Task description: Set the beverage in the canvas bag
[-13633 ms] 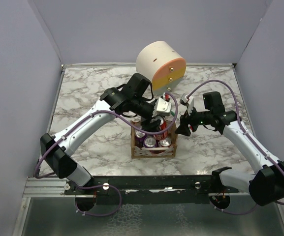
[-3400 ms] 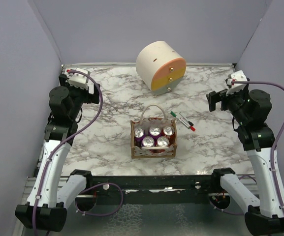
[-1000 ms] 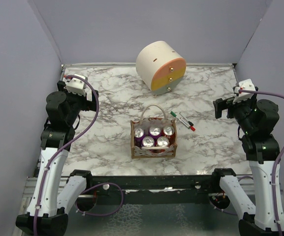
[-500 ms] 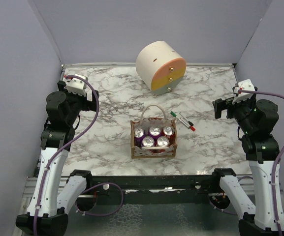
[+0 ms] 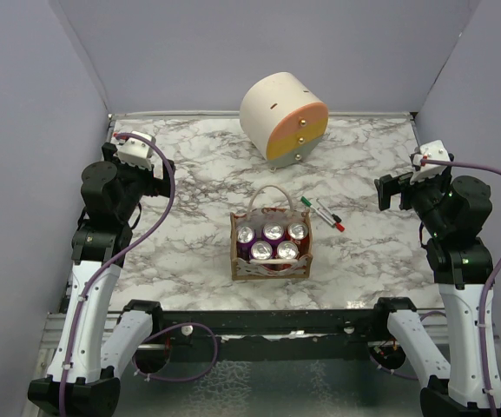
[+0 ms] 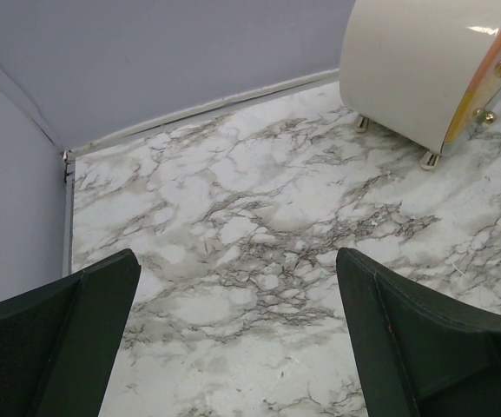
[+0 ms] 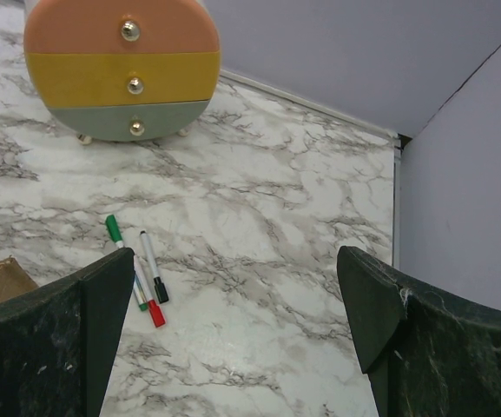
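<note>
1. Marble table (image 6: pixel 233 174) is showing between the wide-spread jaws of the left gripper (image 6: pixel 237 256), which is hanging empty well left of the canvas bag (image 5: pixel 270 268).
2. Five beverage cans (image 5: pixel 273 231) are standing upright inside the bag, with none lying outside it.
3. The right gripper (image 7: pixel 235 252) is hovering equally far right of the bag, past three markers (image 5: pixel 323 213), jaws apart and empty.

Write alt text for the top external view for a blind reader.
A tan canvas bag holding beverage cans stands in the middle of a marble table, with the left arm and right arm raised at its side edges, touching nothing. A round cream-and-orange drawer box sits behind the bag, and markers lie to its right.
</note>
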